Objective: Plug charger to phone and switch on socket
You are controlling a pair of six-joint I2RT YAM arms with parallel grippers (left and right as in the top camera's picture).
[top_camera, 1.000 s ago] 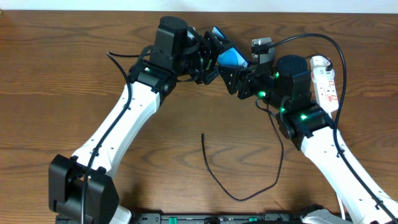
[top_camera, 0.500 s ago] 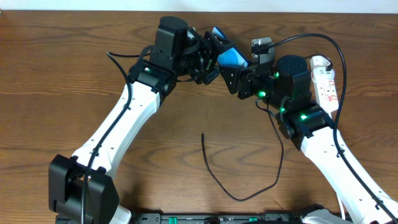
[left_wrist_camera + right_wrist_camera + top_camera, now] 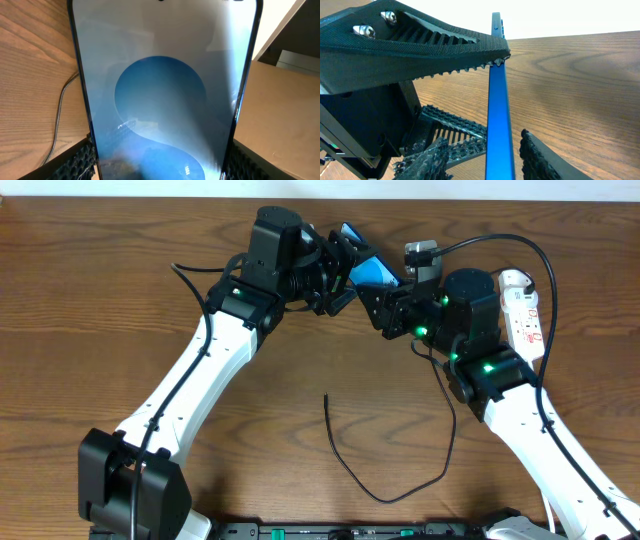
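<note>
The phone point(image 3: 368, 268), its screen bright blue, is held tilted off the table at the back. My left gripper point(image 3: 338, 272) is shut on it, and its pads point(image 3: 82, 160) press both long edges of the phone point(image 3: 160, 100). My right gripper point(image 3: 383, 308) is open. In the right wrist view its fingers point(image 3: 432, 157) stand on either side of the phone's blue edge point(image 3: 499, 110) without touching it. The charger point(image 3: 385, 495) lies loose on the table, its plug tip point(image 3: 325, 395) free. The socket point(image 3: 524, 315) lies at the far right.
A grey camera with a thick black cable sits on the right arm. The left gripper's ribbed finger point(image 3: 420, 45) crosses the top of the right wrist view. The table's far edge runs just behind the phone.
The right gripper has shifted very slightly at the phone. The left arm, phone, charger and socket have not moved.
</note>
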